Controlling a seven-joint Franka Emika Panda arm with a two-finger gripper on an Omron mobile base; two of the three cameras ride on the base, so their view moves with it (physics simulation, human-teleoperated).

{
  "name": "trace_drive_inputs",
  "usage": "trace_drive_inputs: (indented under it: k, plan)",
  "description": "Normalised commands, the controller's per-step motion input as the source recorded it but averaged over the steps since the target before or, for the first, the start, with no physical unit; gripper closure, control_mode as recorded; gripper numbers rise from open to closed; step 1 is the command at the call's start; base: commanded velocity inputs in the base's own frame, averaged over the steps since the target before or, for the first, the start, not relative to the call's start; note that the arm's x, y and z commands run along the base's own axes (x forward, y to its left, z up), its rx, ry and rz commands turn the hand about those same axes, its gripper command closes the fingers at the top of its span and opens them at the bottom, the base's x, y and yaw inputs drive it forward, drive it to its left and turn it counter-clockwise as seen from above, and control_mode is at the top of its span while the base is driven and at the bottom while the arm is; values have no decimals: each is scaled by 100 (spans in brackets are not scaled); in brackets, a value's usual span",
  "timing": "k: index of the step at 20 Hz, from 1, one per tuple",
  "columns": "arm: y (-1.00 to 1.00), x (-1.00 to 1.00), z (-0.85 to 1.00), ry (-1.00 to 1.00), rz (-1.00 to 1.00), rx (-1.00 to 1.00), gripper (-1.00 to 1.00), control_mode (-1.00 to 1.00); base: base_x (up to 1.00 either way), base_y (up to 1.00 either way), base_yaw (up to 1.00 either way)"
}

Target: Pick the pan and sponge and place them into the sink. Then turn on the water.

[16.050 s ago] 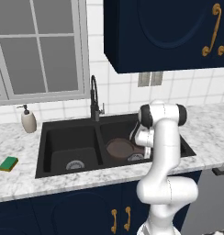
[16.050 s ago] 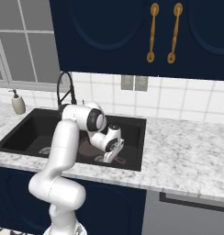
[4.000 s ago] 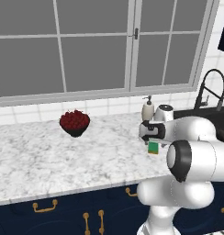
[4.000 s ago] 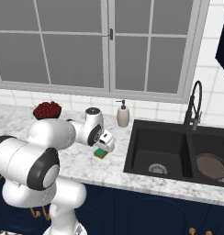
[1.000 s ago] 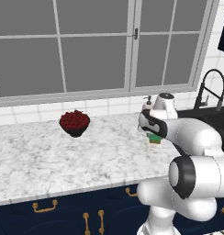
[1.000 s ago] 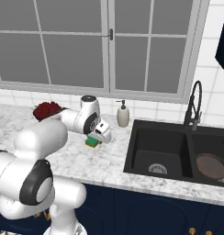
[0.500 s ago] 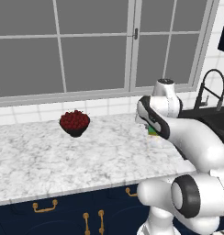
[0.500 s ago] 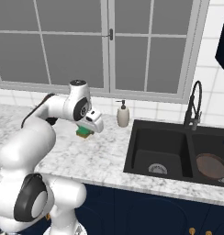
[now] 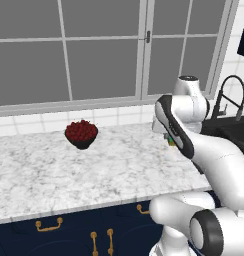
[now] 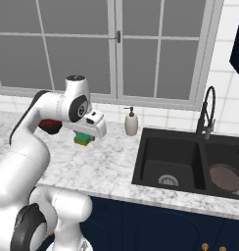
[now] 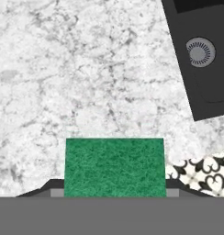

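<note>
Kitchen (sink (image 10: pixel 146 162), marble counter (image 10: pixel 107 166))

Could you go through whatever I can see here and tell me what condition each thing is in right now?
gripper: closed on the sponge, lifted above the counter.
sponge: held in the air, green face showing in the hand view.
pan: lying in the right basin.
sink: left basin holds nothing, drain visible.
faucet: no water running.
soap dispenser: upright on the counter.
bowl: upright, full of red fruit.
</note>
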Motion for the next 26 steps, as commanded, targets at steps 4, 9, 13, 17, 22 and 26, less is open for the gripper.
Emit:
trace_drive_inputs:
  k: [4, 9, 13, 17, 22, 26]
  plan:
    - [12, -86, 2, -2, 14, 0, 100, -100, 0, 0, 0]
    - [16, -53, 31, 0, 8, 0, 100, -100, 0, 0, 0]
    - [4, -16, 36, 0, 0, 0, 100, -100, 0, 0, 0]
    - [9, -9, 37, 0, 0, 0, 100, -100, 0, 0, 0]
    - [5, -16, 22, -1, 0, 0, 100, -100, 0, 0, 0]
    - [7, -14, 3, 0, 0, 0, 100, -100, 0, 0, 0]
